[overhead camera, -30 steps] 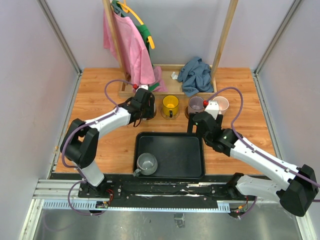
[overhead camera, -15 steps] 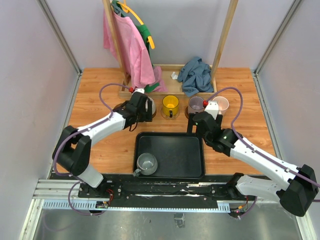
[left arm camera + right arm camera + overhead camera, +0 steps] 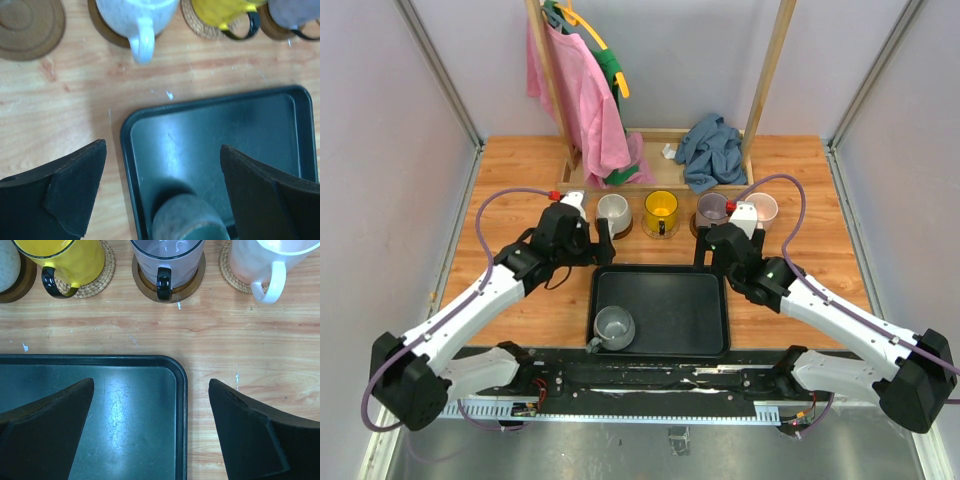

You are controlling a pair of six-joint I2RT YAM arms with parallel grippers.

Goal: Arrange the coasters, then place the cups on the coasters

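Though left end effector [image 3: 162, 147] and right end effector [image 3: 150, 382] gape released, only the left wrist view shows the bare coaster [image 3: 27, 22]

Bright even light; glare on tray [image 3: 120, 415]; left wrist view blurry.

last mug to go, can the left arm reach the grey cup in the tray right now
Probably yes. The left claw is open over the tray's left edge, the grey cup stands alone in it, close by, and nothing lies between them.
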